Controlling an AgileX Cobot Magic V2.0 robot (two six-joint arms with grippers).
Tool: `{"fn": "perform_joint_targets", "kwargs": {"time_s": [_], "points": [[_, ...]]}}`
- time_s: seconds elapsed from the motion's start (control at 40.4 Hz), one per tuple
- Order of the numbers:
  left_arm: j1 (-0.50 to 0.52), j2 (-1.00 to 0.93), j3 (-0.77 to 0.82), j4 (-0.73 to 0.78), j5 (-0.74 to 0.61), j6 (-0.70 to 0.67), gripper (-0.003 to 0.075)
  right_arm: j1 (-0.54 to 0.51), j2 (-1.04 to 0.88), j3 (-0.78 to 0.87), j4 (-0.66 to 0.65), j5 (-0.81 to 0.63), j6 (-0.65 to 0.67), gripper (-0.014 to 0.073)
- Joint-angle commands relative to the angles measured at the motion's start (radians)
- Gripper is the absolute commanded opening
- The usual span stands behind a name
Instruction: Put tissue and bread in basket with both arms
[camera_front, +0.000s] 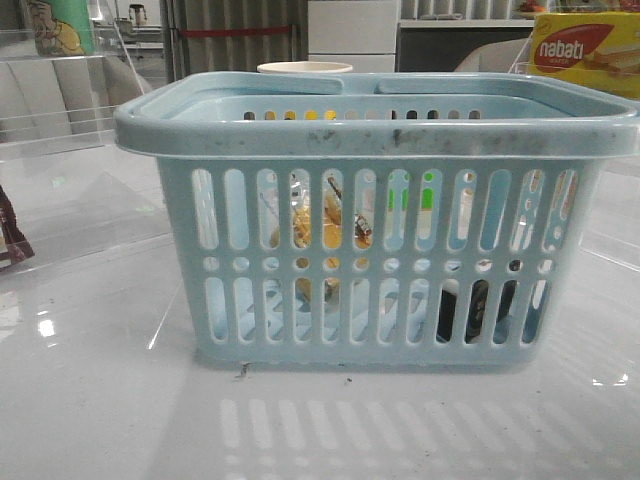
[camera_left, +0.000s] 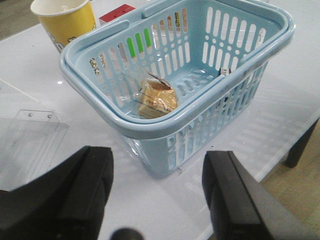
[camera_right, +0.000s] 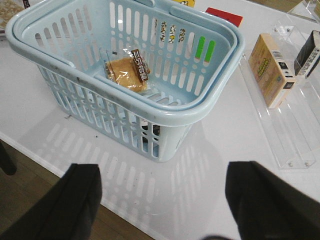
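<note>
The light-blue basket (camera_front: 380, 130) stands in the middle of the white table. It also shows in the left wrist view (camera_left: 150, 127) and the right wrist view (camera_right: 165, 112). The bread packet (camera_left: 156, 97) lies on the basket floor, and shows in the right wrist view (camera_right: 127, 70) and through the slots in the front view (camera_front: 315, 225). A dark pack, the tissue (camera_front: 478, 305), shows in part through the lower slots, inside the basket at one corner (camera_right: 150, 134). My left gripper (camera_left: 157, 187) and right gripper (camera_right: 162, 197) are open and empty, above the table beside the basket. Neither shows in the front view.
A yellow paper cup (camera_left: 65, 17) and a red box (camera_left: 117, 10) stand behind the basket. A clear acrylic holder (camera_right: 295, 130) with a tan box (camera_right: 270, 70) lies to one side. The nabati box (camera_front: 585, 50) is at the back right, a dark-red wrapper (camera_front: 12, 240) at the left.
</note>
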Motion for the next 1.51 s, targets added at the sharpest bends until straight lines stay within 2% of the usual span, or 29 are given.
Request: {"fn": "perform_joint_targets", "kwargs": {"time_s": [0.0,0.173,0.272,0.446,0.619,0.817,0.991,1.139,1.263,1.437,1.486], "points": [[-0.006,-0.002,-0.029,0.074,-0.091,0.000,0.0455,0.000,0.008,-0.023,-0.010,-0.072,-0.006,0.0612],[0.074,-0.027,-0.029,0.131,-0.085,0.000,0.0449,0.000,0.008,-0.023,-0.010,-0.072,-0.006,0.0612],[0.151,-0.081,-0.029,0.094,-0.066,0.000,0.0397,0.000,0.008,-0.023,-0.010,-0.072,-0.006,0.0612],[0.310,-0.213,-0.016,0.066,-0.044,0.000,0.0258,0.000,0.008,-0.023,-0.010,-0.072,-0.006,0.0612],[0.445,-0.321,0.113,0.066,-0.176,0.000,0.0090,0.000,0.008,-0.023,-0.010,-0.072,-0.006,0.0612],[0.550,-0.429,0.351,0.058,-0.413,0.000,0.0095,0.000,0.008,-0.023,-0.010,-0.072,-0.006,0.0612],[0.621,-0.542,0.522,-0.001,-0.536,0.000,0.0095,0.000,0.008,-0.023,-0.010,-0.072,-0.006,0.0612],[0.643,-0.629,0.647,-0.022,-0.641,0.000,0.0095,0.000,0.008,-0.023,-0.010,-0.072,-0.006,0.0612],[0.643,-0.670,0.716,-0.033,-0.685,0.000,0.0095,0.000,0.008,-0.023,-0.010,-0.072,-0.006,0.0612],[0.651,-0.691,0.789,-0.128,-0.706,0.000,0.0095,0.000,0.008,-0.023,-0.010,-0.071,-0.006,0.0612],[0.651,-0.691,0.786,-0.135,-0.666,0.000,0.0095,0.000,0.008,-0.023,-0.010,-0.071,-0.006,0.0612]]}}
